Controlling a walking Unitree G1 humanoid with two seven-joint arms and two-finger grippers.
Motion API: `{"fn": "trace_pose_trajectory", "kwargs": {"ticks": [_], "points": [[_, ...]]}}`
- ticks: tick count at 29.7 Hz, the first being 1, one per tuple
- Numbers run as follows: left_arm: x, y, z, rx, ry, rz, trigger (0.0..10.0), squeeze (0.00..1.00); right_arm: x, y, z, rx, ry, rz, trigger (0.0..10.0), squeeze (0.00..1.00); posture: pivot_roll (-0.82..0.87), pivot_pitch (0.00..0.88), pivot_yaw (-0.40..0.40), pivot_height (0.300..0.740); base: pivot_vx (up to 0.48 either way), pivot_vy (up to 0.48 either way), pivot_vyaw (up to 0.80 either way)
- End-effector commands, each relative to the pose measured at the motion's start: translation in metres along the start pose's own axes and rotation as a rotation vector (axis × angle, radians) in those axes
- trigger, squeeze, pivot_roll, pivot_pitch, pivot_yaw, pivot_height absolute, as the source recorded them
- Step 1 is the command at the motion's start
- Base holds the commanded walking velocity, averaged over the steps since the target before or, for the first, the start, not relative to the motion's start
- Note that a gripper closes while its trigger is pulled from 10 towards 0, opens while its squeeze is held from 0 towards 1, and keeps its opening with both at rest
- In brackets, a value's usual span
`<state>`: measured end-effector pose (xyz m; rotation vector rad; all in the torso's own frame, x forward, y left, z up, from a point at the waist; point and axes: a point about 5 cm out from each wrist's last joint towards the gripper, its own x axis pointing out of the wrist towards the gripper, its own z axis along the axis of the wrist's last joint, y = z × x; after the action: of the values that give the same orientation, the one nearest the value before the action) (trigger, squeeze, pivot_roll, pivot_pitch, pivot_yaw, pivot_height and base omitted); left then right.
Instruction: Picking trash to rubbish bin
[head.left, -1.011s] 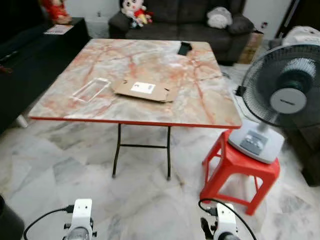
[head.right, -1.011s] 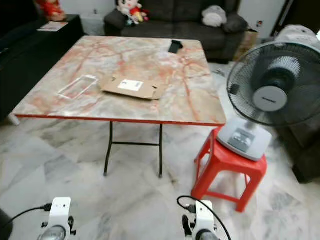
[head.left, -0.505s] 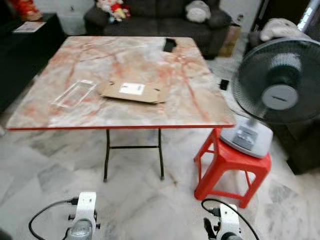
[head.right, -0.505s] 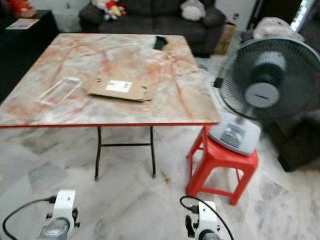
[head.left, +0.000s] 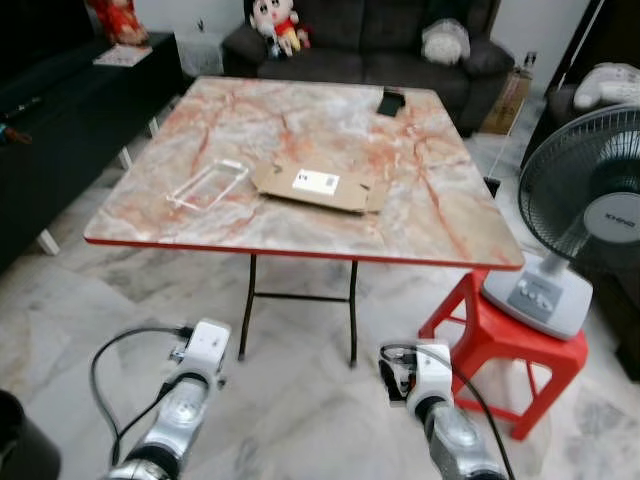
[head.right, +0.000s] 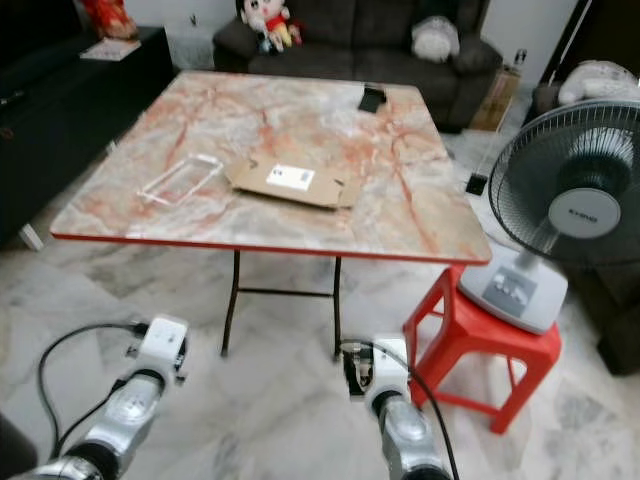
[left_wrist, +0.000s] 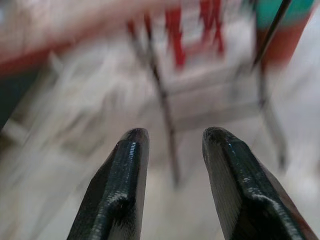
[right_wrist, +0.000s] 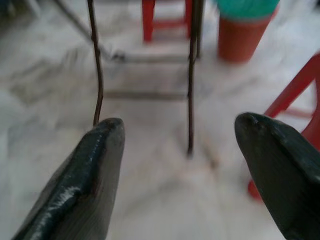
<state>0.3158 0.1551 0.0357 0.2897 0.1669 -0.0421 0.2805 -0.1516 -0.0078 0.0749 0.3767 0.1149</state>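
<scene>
**Observer:** What surface and room do you have on screen?

**Operator:** I see one square table (head.left: 440, 225) with a marble-patterned top veined in orange, a red rim and thin black legs. It stands on a pale marble-tiled floor (head.left: 70, 300). Behind it is one dark sofa (head.left: 370, 45) carrying one doll (head.left: 272, 20) and one grey cushion (head.left: 443, 42). A black cabinet (head.left: 60, 110) runs along the left.

**Observer:** And the trash?

**Operator:** Two pieces lie on the table, just beside each other: one flattened cardboard piece (head.left: 320, 186) with a white label, its print too small for me to read, and one clear plastic tray (head.left: 208, 184) to its left. One black flat object (head.left: 390, 101) lies at the far edge.

**Observer:** Any writing?

**Operator:** The hub of the one standing fan (head.left: 590, 215) bears lettering, illegible to me. The fan sits on one red plastic stool (head.left: 490, 345).

**Observer:** Tool state?

**Operator:** Both arms are low, short of the table. The left gripper (left_wrist: 172, 150) has its fingers slightly apart, holding nothing; the right gripper (right_wrist: 180, 145) is spread wide, also holding nothing, facing the table legs.
</scene>
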Motion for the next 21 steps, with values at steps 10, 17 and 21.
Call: {"fn": "trace_pose_trajectory", "kwargs": {"ticks": [10, 17, 21], "points": [[0.027, 0.015, 0.077, -0.122, -0.271, 0.116, 10.0, 0.00, 0.027, 0.018, 0.105, 0.015, -0.401, 0.012, 10.0, 0.00, -0.05, 0.000, -0.009, 0.740, 0.000, 0.000, 0.00], [0.032, 0.016, 0.102, -0.047, -0.372, 0.090, 10.0, 0.00, 0.031, 0.040, 0.144, 0.016, -0.539, 0.075, 10.0, 0.00, -0.05, 0.000, 0.004, 0.740, 0.000, 0.000, 0.00], [0.033, 0.022, 0.113, -0.062, -0.409, 0.101, 10.0, 0.00, 0.029, 0.055, 0.157, 0.016, -0.593, 0.115, 10.0, 0.00, -0.05, 0.000, 0.008, 0.740, 0.000, 0.000, 0.00]]}}
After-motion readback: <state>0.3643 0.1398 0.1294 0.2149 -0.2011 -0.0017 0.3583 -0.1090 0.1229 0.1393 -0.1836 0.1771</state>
